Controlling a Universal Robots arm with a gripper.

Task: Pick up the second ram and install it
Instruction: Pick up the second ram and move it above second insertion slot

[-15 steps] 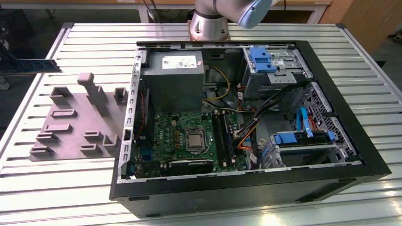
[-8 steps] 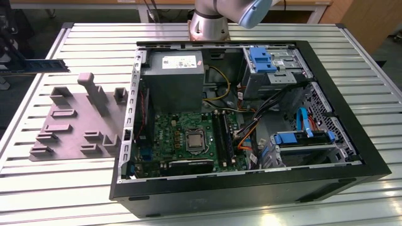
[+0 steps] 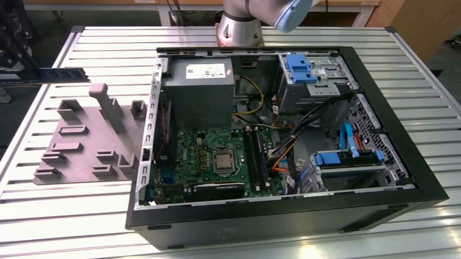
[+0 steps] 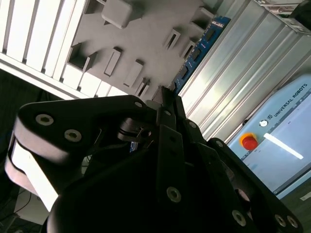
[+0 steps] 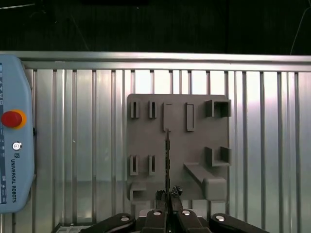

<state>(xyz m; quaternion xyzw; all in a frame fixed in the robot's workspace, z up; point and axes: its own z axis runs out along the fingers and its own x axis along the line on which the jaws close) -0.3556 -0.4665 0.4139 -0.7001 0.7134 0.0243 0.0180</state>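
grey tray [image 3: 75,154], blue ram stick [image 4: 197,53] with dark chips, green motherboard [image 3: 191,156], black pc case [image 3: 288,218], silver ribbed table [image 3: 72,216], red button [image 5: 10,119] on a pale blue controller [image 5: 17,87]

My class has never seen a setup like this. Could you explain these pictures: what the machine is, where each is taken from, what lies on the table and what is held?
This is one robot arm with a claw. The exterior view, from a camera off the arm, shows a slatted table bearing an open computer case and a grey tray. Both wrist views come from cameras riding on the arm. They show the claw shut on the second ram, a thin blue circuit-board stick, with the tray behind it. Also seen: a control pendant with a red button.
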